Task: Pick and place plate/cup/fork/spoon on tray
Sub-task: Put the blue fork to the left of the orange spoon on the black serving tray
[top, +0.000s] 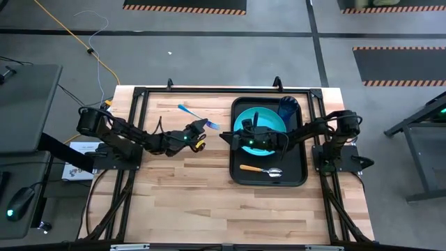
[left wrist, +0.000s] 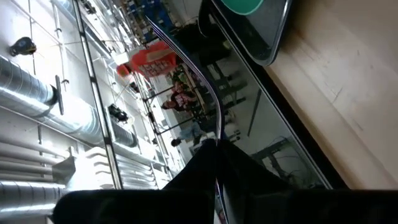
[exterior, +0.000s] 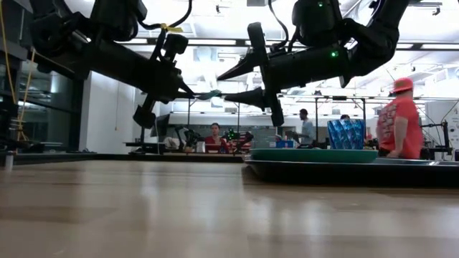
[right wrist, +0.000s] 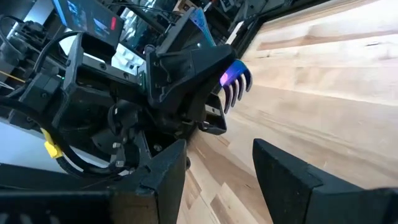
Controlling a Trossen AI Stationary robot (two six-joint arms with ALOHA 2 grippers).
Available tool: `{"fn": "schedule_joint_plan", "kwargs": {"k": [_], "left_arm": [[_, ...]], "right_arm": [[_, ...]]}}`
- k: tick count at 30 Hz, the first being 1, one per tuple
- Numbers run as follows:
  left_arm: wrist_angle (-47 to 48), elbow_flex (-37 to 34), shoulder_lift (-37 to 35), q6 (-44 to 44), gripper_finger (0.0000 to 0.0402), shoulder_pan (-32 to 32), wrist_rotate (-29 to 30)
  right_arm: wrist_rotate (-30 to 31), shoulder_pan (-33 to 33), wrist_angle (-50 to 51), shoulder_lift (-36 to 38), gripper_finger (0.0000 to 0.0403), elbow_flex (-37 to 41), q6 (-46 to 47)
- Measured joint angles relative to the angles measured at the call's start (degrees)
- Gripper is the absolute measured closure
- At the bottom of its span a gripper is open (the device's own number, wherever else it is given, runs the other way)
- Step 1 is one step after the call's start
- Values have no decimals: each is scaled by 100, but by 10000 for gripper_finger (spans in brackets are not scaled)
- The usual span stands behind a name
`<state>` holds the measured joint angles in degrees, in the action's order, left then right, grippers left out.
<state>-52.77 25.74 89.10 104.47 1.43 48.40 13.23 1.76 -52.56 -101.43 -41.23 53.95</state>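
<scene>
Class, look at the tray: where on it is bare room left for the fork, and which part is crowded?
The tray has a bare strip along its near edge around the spoon. Its far half is crowded: plate, cup, and the right claw above its left rim. The left claw holds the fork over the wood left of the tray.

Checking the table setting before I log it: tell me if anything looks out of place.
Only the fork is off the tray: the left gripper holds it in the air, facing the open right gripper. Plate, cup and spoon sit in the tray.
</scene>
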Motion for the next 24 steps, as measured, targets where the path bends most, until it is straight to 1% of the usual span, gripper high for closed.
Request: {"fn": "schedule_joint_plan", "kwargs": {"k": [8, 11, 14, 19, 24], "left_arm": [[0, -2, -2, -96, 401, 2, -10], [0, -2, -2, -194, 401, 2, -100], [-2, -2, -2, -193, 401, 2, -194], [-1, -2, -2, -194, 401, 0, -191], [-2, -2, -2, -196, 401, 0, -181]], "right_arm": [[0, 0, 5, 0, 224, 0, -87], [24, 0, 6, 0, 224, 0, -285], [66, 0, 7, -2, 224, 2, -286], [68, 0, 6, -2, 224, 2, -307], [4, 0, 7, -4, 224, 4, -523]]}}
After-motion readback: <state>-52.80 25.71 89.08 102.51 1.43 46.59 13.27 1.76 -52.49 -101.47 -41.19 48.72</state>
